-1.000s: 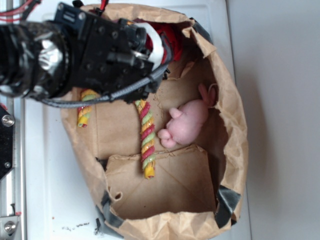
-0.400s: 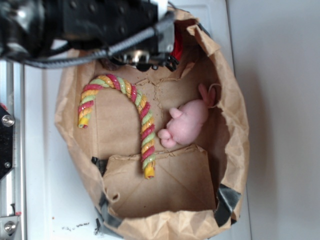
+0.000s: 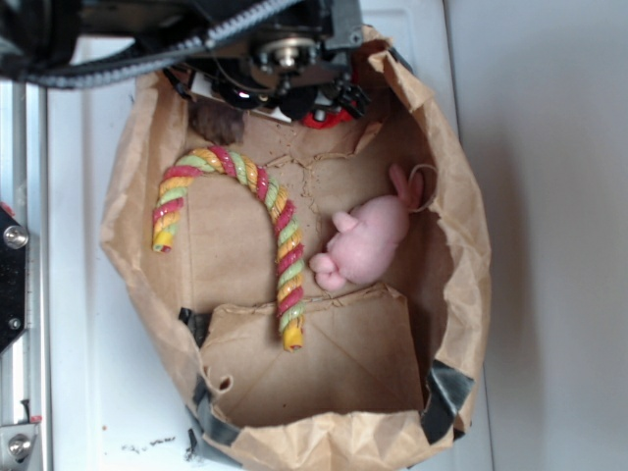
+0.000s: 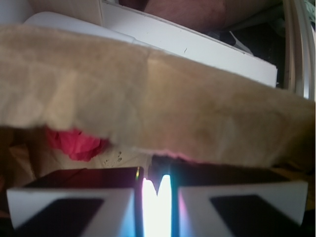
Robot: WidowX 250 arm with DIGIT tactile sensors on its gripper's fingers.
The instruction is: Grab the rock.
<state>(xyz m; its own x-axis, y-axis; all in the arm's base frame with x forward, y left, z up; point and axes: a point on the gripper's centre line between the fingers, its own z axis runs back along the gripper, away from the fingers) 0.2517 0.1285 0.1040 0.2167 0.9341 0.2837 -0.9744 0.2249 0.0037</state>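
The rock (image 3: 216, 120) is a small brown lump on the paper bag's floor at the top left, just beyond the candy cane's curve. My gripper (image 3: 289, 98) hangs over the bag's top end, to the right of the rock and apart from it. A red wad (image 3: 329, 118) peeks out from under the gripper's lower edge. In the wrist view my gripper (image 4: 157, 197) has its two fingers drawn close with only a thin bright slit between them and nothing held. The red wad (image 4: 76, 143) lies ahead on the left, under the bag's edge (image 4: 158, 98). The rock does not show clearly there.
A striped candy cane (image 3: 265, 211) arches across the bag floor. A pink plush bunny (image 3: 368, 235) lies at the right. The brown paper bag's crumpled walls (image 3: 456, 245) ring everything. A white tabletop (image 3: 78, 294) and a metal rail (image 3: 15, 324) are at the left.
The arm has moved toward the top of the picture, uncovering the whole candy cane and then the rock. The bunny and cane stayed put.
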